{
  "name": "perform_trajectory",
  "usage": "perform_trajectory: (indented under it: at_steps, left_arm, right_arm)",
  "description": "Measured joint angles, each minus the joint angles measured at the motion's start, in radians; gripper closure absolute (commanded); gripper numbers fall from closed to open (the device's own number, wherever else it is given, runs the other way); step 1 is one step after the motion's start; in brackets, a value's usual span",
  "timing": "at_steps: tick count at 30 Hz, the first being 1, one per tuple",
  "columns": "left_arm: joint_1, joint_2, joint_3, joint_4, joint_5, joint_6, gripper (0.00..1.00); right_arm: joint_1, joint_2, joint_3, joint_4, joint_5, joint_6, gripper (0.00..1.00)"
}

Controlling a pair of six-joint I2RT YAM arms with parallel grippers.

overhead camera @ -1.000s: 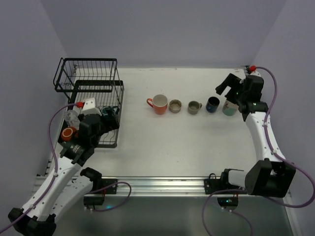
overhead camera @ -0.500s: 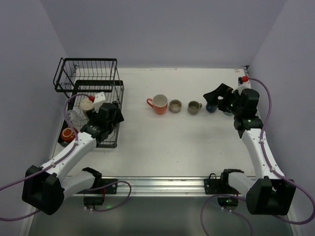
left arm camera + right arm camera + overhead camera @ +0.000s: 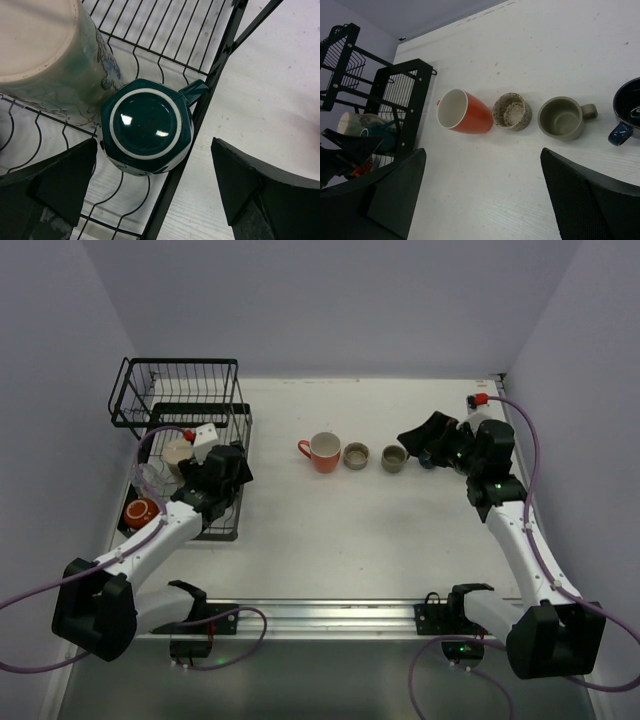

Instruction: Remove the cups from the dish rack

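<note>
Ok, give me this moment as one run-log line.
left gripper: open, over inverted dark teal mug in black wire dish rack | right gripper: open, empty, near grey-olive mug on white table

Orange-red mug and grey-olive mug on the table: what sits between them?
One small speckled brown cup stands upright between the orange-red mug and the grey-olive mug, clearest in the right wrist view.

White arms [image 3: 515,540], black joints [image 3: 545,640], purple cables [image 3: 538,450].

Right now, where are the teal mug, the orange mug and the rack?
Teal mug [image 3: 146,125]: left wrist view, middle of its camera-facing face.
Orange mug [image 3: 476,120]: right wrist view, its side wall.
Rack [image 3: 173,175]: left wrist view, its black edge bar.
</note>
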Motion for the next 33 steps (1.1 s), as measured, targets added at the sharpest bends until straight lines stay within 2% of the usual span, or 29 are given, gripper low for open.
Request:
perform_trajectory:
  at_steps: [13, 22, 27, 30, 31, 32, 33]
  left_arm:
    - [0.014, 0.095, 0.000, 0.050, -0.050, 0.035, 0.03]
    - [0.022, 0.100, -0.003, 0.103, -0.058, 0.061, 0.19]
    - [0.022, 0.106, -0.009, 0.122, -0.063, 0.061, 0.24]
    - [0.022, 0.105, -0.023, 0.146, -0.073, 0.060, 0.37]
    - [0.022, 0.102, -0.028, 0.154, -0.076, 0.060, 0.48]
    - [0.022, 0.097, -0.032, 0.156, -0.077, 0.059, 0.53]
    - [0.022, 0.090, -0.038, 0.156, -0.077, 0.059, 0.63]
  right_arm:
    - [0.012, 0.000, 0.000, 0.000, 0.000, 0.000, 0.01]
    - [0.029, 0.000, 0.000, 0.001, -0.014, -0.001, 0.01]
    - [0.030, -0.003, 0.000, 0.001, -0.015, -0.003, 0.01]
    - [0.030, -0.014, 0.000, 0.000, -0.015, -0.005, 0.01]
    - [0.030, -0.020, 0.000, 0.000, -0.015, -0.005, 0.01]
    - [0.030, -0.026, 0.000, 0.000, -0.015, -0.005, 0.01]
    - [0.030, -0.029, 0.000, 0.000, -0.015, -0.005, 0.01]
